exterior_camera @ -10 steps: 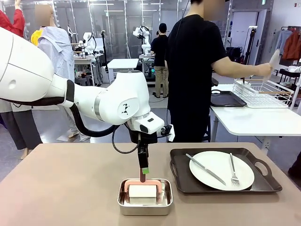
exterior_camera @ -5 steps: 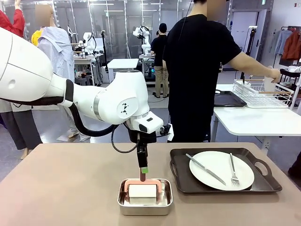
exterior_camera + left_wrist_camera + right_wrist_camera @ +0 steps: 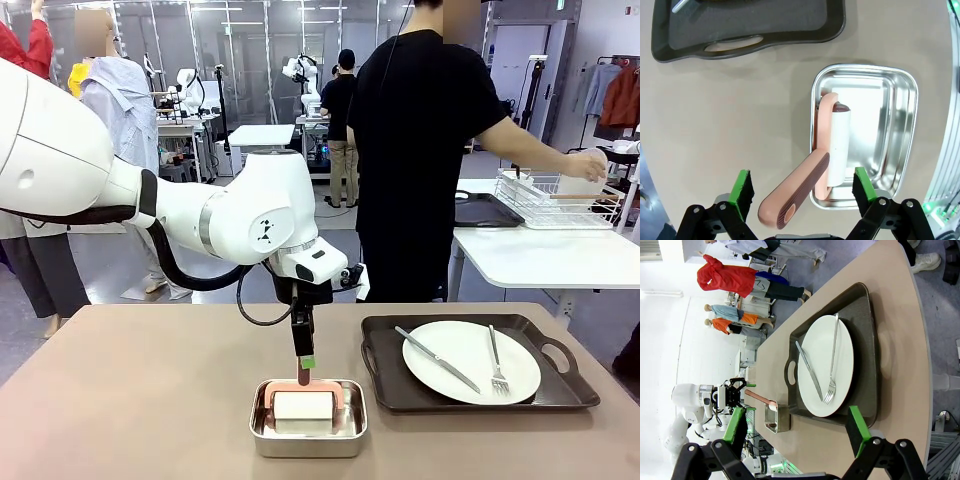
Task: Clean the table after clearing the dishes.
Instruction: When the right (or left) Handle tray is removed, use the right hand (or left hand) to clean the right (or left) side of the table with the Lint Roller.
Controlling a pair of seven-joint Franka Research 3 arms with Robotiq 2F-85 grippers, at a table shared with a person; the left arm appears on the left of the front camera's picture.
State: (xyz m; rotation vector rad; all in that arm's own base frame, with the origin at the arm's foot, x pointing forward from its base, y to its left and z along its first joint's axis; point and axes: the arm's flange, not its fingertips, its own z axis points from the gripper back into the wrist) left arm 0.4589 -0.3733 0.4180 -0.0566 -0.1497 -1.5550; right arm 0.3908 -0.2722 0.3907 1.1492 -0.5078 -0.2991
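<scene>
Beyond the beige bench [image 3: 150,380], a smaller white table [image 3: 540,255] is seen, carrying a wire rack [image 3: 560,200] and a black tray [image 3: 480,210]. A person [image 3: 420,150] in black is stood at the bench's far side, one hand [image 3: 585,165] reached to the rack with something white that cannot be made out.

On the bench's right side a dark brown tray [image 3: 385,385] is placed. A white plate [image 3: 470,362] is set on it, with a knife [image 3: 436,359] and fork [image 3: 496,365] laid across the plate. Just beside the tray's left handle a steel pan [image 3: 307,432] is set. A lint roller [image 3: 305,405] is laid in it, its pink handle tilted up over the pan's rim.

The left arm's fingers [image 3: 304,362] are held apart above the pan, one green pad on either side of the handle's end, and neither is seen pressed to it. The right arm's fingers [image 3: 856,424] are likewise spread wide, with nothing clamped, off the bench's end and facing the tray.
</scene>
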